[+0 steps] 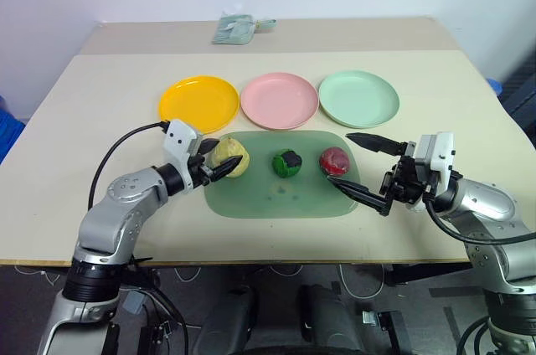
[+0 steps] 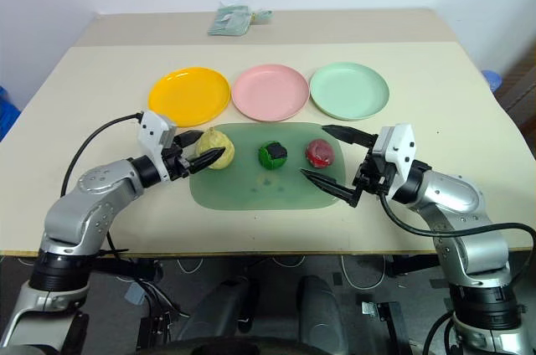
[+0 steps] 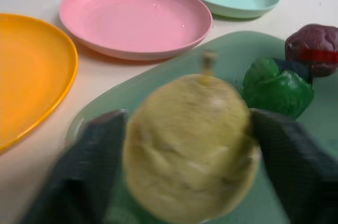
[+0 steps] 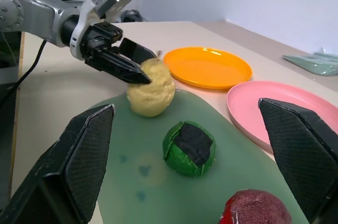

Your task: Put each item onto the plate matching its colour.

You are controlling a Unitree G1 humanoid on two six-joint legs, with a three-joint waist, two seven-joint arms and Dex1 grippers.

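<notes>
You had three toy lumps on the green mat [image 1: 285, 187], in a row: yellow pear [image 1: 230, 156] at its left end, green ball [image 1: 287, 163] with a black patch in the middle, red ball [image 1: 333, 159] at the right. Three plates sat just beyond the mat, all bare: yellow plate [image 1: 199, 103], pink plate [image 1: 279, 100], mint plate [image 1: 358, 98], left to right, nearly touching one another.

Your left claw [image 1: 219, 164] was clamped on the yellow pear, one finger on each side (the left wrist view showed both pads against it), the pear on the mat. Your right claw [image 1: 358, 167] stood wide apart, holding nothing, level beside the mat's right end with the red ball just off its fingertips.

One pale beige desk [image 1: 109, 104], with a seam across the far part and a small greenish packet [image 1: 237, 29] near the far edge. Plain white wall behind.
</notes>
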